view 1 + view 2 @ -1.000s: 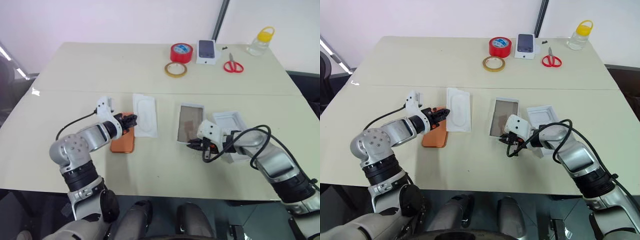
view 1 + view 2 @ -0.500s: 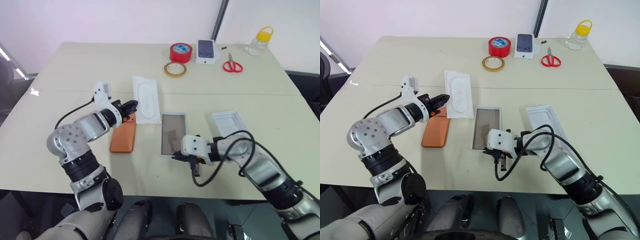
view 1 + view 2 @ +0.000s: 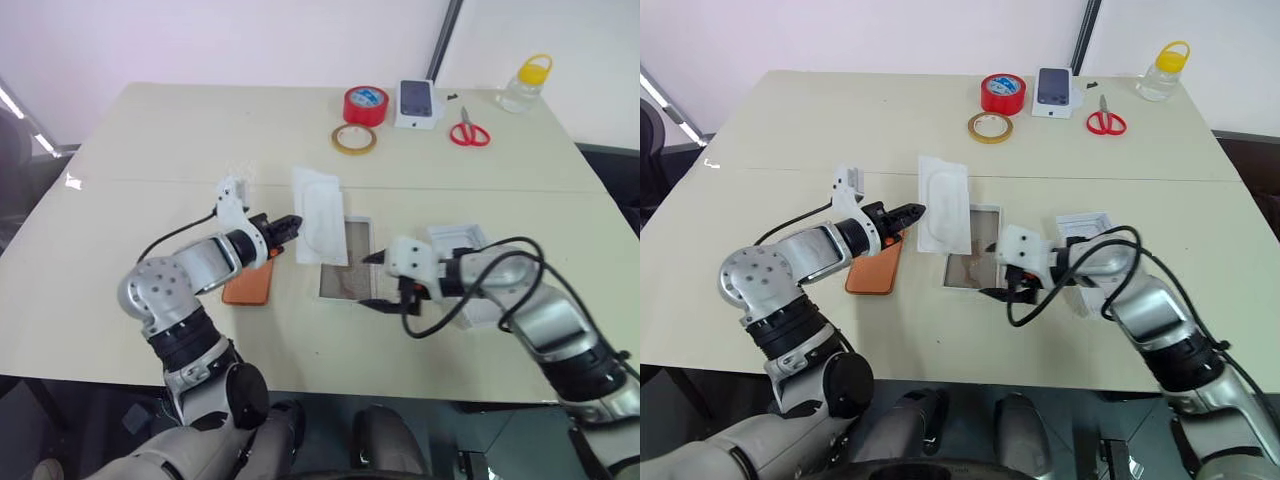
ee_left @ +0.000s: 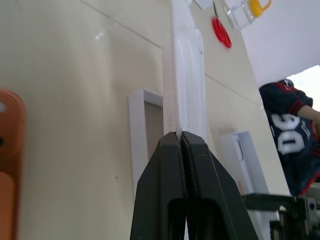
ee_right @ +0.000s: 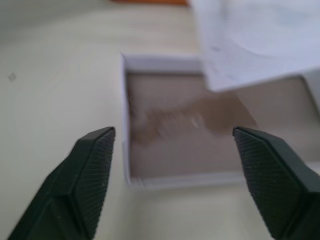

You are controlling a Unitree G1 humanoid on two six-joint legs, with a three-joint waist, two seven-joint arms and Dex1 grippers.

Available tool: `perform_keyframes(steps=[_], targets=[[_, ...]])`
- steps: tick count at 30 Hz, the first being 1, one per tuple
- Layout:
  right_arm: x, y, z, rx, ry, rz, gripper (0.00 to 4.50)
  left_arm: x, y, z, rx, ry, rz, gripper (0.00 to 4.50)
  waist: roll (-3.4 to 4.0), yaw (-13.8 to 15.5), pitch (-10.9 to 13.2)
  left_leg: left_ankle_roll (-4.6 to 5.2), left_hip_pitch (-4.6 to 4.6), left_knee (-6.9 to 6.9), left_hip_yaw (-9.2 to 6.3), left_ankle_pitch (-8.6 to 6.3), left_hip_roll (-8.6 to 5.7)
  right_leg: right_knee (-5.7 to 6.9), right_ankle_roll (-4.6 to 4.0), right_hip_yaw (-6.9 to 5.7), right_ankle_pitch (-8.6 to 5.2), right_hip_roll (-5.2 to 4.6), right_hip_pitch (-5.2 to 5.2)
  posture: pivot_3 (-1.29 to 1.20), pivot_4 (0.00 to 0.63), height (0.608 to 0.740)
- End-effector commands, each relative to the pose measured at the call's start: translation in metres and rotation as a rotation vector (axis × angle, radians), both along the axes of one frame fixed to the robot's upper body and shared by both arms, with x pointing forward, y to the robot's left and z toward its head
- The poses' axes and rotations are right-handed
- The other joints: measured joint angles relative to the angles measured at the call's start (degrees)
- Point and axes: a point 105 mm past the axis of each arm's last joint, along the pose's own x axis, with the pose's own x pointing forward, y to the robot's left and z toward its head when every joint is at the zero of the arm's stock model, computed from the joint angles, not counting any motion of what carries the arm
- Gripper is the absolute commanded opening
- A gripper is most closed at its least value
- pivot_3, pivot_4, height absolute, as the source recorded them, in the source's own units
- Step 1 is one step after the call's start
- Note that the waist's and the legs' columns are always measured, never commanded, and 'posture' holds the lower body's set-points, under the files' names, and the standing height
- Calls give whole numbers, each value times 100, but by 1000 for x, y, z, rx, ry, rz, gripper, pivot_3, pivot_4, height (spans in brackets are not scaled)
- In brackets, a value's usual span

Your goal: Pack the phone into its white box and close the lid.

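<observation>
Left tool (image 3: 292, 224) pinches a white insert sheet (image 3: 320, 212) over the white box (image 3: 343, 280), right tool (image 3: 376, 282) spread just beside the box; the phone (image 3: 250, 288) lies on the surface just under the left tool, lengthwise parallel to the box, so left looks nearer.

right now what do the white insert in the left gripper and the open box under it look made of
The white insert looks like thin moulded plastic or pulp: matte, with an embossed rounded outline. It is held by one edge in the left gripper. The open box looks like rigid white card with a thin rim and a brownish, mottled floor, possibly bare cardboard.
</observation>
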Motion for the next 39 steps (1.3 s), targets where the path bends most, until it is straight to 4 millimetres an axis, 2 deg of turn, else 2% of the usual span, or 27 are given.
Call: perform_keyframes(steps=[1,7,18,28,31,38,39], targets=[[3,-11,18,6,-81,-36,3989,-6,-14,-3,22,2,-40,0,0,-10,0,0,0,-1,1,0,1,1,0,1,0,1,-2,0,150,740],[12,-22,19,9,-113,-95,3989,-9,-24,-12,42,40,-68,0,-1,47,0,0,0,0,5,0,1,0,0,5,0,1,-1,0,150,740],[13,-23,14,12,-117,-107,3989,-13,-42,-14,6,60,-149,0,-2,75,1,0,0,-1,8,0,0,-2,2,9,-1,0,-2,0,150,740],[15,-26,12,8,-121,-119,3989,-13,-50,-17,-3,80,-213,0,-2,74,1,0,0,0,8,0,0,-1,2,9,-1,0,-2,0,150,740],[15,-27,13,5,-127,-125,4046,-12,-50,-17,-3,82,-217,926,-2,74,1,0,0,0,8,0,0,-1,3,9,-1,0,-2,0,150,740],[19,-39,19,-2,-142,-161,4046,-11,-42,-7,-42,39,-210,4448,-2,75,1,0,0,0,8,0,0,-2,3,10,-1,0,-2,0,150,740],[20,-41,21,2,-144,-168,4046,-11,-39,-4,-53,26,-207,4448,-2,74,1,0,0,0,8,0,0,-2,3,10,-1,0,-2,0,150,740]])
